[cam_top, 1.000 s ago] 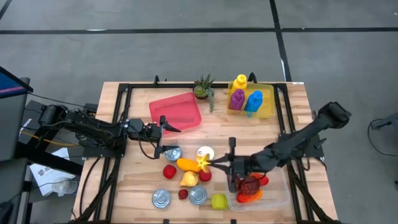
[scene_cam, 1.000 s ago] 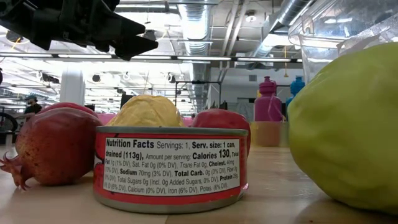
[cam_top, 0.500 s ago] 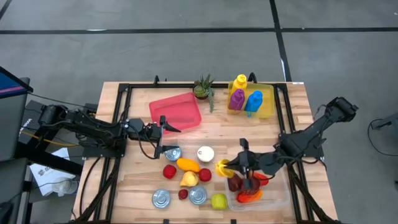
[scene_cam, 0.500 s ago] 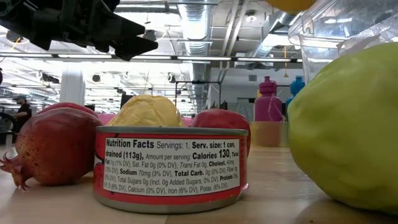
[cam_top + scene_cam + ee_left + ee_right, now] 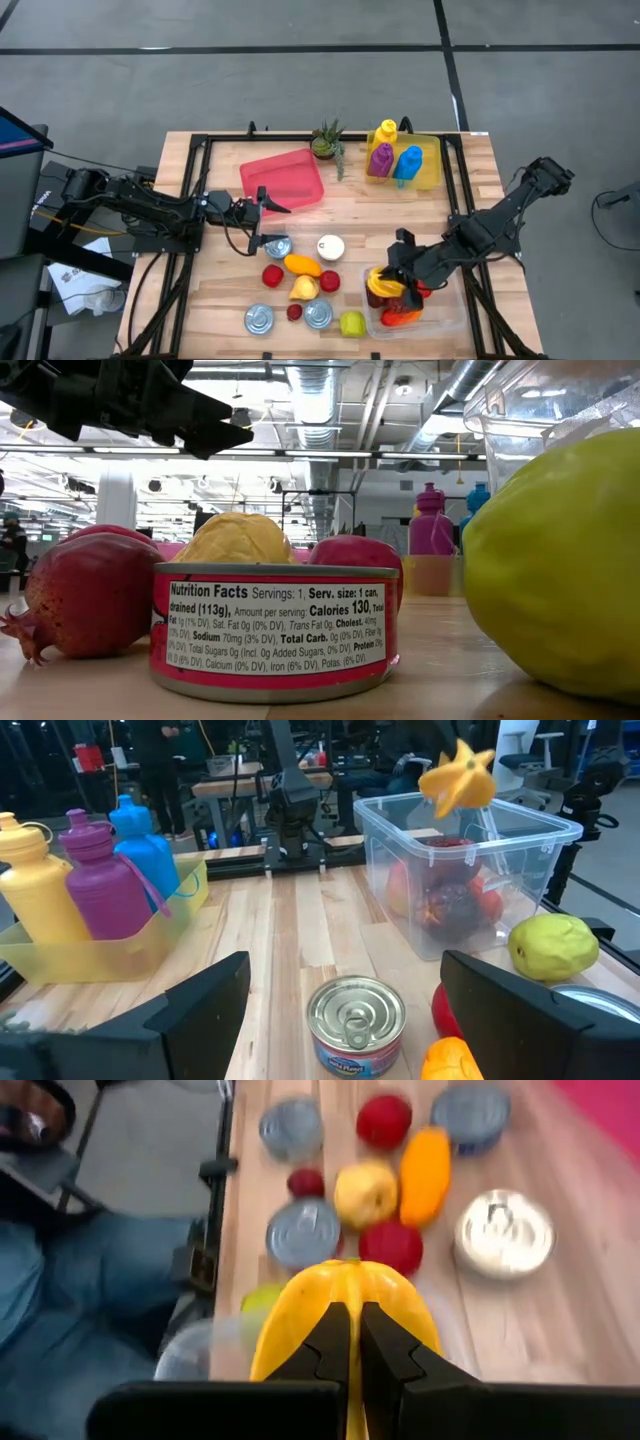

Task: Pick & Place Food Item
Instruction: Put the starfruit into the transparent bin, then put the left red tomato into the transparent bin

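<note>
Your right gripper [image 5: 383, 284] was clenched on the yellow starfruit [image 5: 377, 283], holding it just above the clear bin [image 5: 445, 318] at the table's front right; red fruit lay inside. Your left gripper [image 5: 268, 222] hung w/ fingers spread, empty, near the pink tray [image 5: 283, 178], a can [image 5: 357, 1022] just ahead of it.
</note>
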You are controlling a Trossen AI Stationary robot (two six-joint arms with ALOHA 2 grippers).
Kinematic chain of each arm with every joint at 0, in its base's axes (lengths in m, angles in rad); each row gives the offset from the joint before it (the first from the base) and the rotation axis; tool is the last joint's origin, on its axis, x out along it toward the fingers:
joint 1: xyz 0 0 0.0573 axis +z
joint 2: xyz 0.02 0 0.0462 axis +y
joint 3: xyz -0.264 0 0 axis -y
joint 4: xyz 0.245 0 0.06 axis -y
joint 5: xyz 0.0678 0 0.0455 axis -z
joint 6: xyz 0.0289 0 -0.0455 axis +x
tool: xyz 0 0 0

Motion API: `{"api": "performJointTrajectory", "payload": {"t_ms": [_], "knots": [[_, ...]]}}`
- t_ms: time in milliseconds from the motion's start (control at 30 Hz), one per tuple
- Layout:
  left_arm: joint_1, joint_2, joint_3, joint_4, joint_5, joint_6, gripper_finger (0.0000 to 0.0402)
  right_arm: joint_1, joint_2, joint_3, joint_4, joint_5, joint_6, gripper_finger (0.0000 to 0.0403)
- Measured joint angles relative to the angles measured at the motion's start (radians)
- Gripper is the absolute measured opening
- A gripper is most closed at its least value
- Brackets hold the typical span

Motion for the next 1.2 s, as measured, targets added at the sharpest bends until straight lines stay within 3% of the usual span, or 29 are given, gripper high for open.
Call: {"api": "performJointTrajectory", "payload": {"t_ms": [133, 433, 900, 1033, 1200], "knots": [[0.000, 0.000, 0.000, -0.001, -0.002, 0.000, 0.0320, -0.004, 0.062, 0.028, -0.119, -0.082, 0.062, 0.0000], [0.001, 0.000, 0.000, -0.001, -0.012, 0.003, 0.0320, -0.045, 0.217, 0.101, -0.180, -0.206, 0.066, 0.0017], [0.001, 0.000, 0.000, -0.009, -0.019, 0.005, 0.0320, -0.063, 0.369, 0.451, -0.491, -0.207, 0.038, 0.0188], [0.001, 0.000, 0.000, -0.009, -0.019, 0.007, 0.0320, -0.065, 0.361, 0.487, -0.466, -0.105, 0.011, 0.0232], [0.001, 0.000, 0.000, -0.004, -0.033, 0.005, 0.0320, -0.037, 0.344, 0.487, -0.384, 0.156, -0.123, 0.0245]]}}
